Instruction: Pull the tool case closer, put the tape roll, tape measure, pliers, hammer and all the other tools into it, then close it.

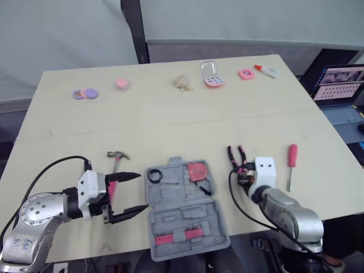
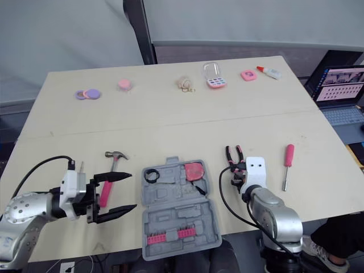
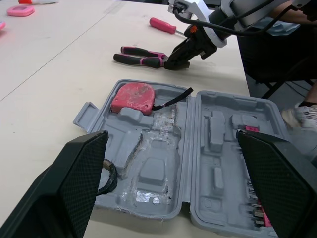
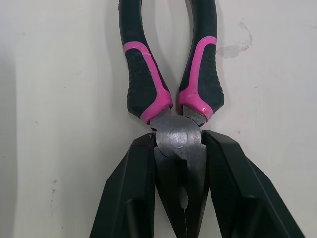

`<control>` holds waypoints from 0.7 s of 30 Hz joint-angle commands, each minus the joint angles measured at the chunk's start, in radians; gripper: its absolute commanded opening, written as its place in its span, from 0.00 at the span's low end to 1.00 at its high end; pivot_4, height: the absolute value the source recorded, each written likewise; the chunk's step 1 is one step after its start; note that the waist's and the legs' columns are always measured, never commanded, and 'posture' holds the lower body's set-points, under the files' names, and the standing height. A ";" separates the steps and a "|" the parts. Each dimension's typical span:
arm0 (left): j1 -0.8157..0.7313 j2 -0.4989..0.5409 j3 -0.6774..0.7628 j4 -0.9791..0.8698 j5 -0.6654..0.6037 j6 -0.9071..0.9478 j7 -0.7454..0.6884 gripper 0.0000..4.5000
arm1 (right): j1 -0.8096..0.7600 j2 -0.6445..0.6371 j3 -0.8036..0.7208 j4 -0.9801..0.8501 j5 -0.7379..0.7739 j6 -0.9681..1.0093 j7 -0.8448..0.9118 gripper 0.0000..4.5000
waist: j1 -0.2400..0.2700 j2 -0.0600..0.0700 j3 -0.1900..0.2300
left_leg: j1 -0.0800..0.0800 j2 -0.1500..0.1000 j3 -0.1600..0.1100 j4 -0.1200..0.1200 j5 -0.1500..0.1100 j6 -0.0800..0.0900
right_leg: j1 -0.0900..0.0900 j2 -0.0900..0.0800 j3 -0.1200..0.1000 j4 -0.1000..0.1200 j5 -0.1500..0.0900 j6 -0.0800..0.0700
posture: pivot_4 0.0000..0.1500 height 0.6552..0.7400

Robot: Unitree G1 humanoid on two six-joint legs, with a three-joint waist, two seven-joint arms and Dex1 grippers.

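Right gripper is closed on the head of the pliers, apparently to lift them; left gripper stands open beside the tool case.

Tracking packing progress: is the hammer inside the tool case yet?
No, the hammer lies on the table, left of the open tool case.

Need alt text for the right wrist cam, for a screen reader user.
The right pincer has its two black fingers pressed against both sides of the steel head of the pliers, which lie flat on the pale table. The pliers' black-and-pink handles point away from the camera, slightly spread.
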 commanded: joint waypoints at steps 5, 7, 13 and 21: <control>-0.012 -0.006 0.045 -0.026 -0.058 0.026 0.020 1.00 | -0.019 -0.086 0.013 -0.077 0.018 0.057 0.060 0.21 | 0.000 0.001 0.000 | 0.000 0.000 0.000 0.000 0.000 0.000 | 0.000 0.000 0.000 0.000 0.000 0.000 | 1.00 1.00; 0.002 0.002 0.081 -0.019 -0.087 0.044 0.011 1.00 | -0.044 -0.177 0.026 -0.121 0.036 0.091 0.118 0.21 | 0.000 0.002 0.002 | 0.000 0.000 0.000 0.000 0.000 0.000 | 0.000 0.000 0.000 0.000 0.000 0.000 | 1.00 1.00; 0.039 0.049 0.181 0.052 -0.131 0.067 -0.061 1.00 | -0.163 -0.503 0.105 -0.183 0.145 0.113 0.387 0.21 | 0.000 0.008 0.005 | -0.002 0.001 0.001 0.000 0.000 0.000 | -0.001 0.000 0.000 -0.004 0.000 0.000 | 1.00 1.00; 0.100 0.036 0.242 0.049 -0.130 0.033 -0.095 1.00 | -0.397 -0.832 0.335 -0.157 0.251 0.013 0.816 0.21 | 0.001 0.007 0.006 | -0.004 0.002 0.002 0.000 0.000 0.000 | 0.000 0.000 -0.001 -0.008 0.000 0.001 | 1.00 1.00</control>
